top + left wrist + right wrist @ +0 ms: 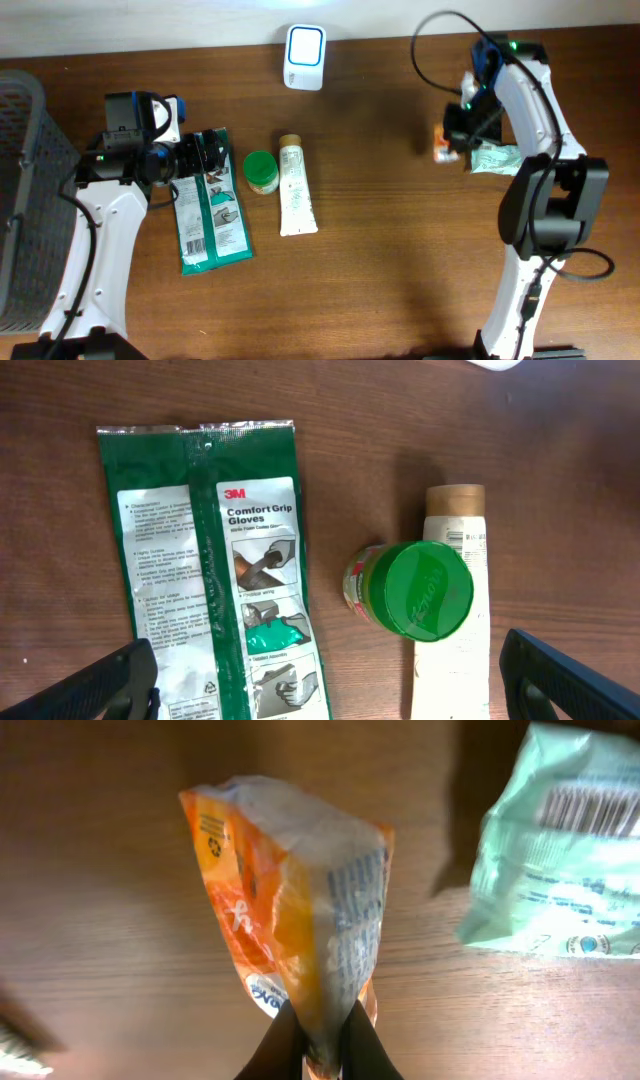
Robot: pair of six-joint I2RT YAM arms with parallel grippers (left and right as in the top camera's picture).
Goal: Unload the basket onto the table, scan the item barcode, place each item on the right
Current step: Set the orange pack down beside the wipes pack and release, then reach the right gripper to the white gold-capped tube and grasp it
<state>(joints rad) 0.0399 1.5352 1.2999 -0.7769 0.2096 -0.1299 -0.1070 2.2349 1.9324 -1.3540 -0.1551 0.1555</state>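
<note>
My right gripper [322, 1045] is shut on the lower edge of an orange and white packet [300, 910], pinching it between both fingers. In the overhead view that packet [441, 143] hangs at the right gripper [455, 135], above the table's right side. A white barcode scanner [304, 57] stands at the back middle. My left gripper [330, 680] is open, wide apart over a green glove pack [215, 590] and a green-lidded jar [425, 588]. It holds nothing.
A mint-green packet [560, 870] with a printed barcode lies just right of the held packet. A white tube [296, 187] lies beside the jar [262, 171]. A grey basket [25, 190] stands at the table's left edge.
</note>
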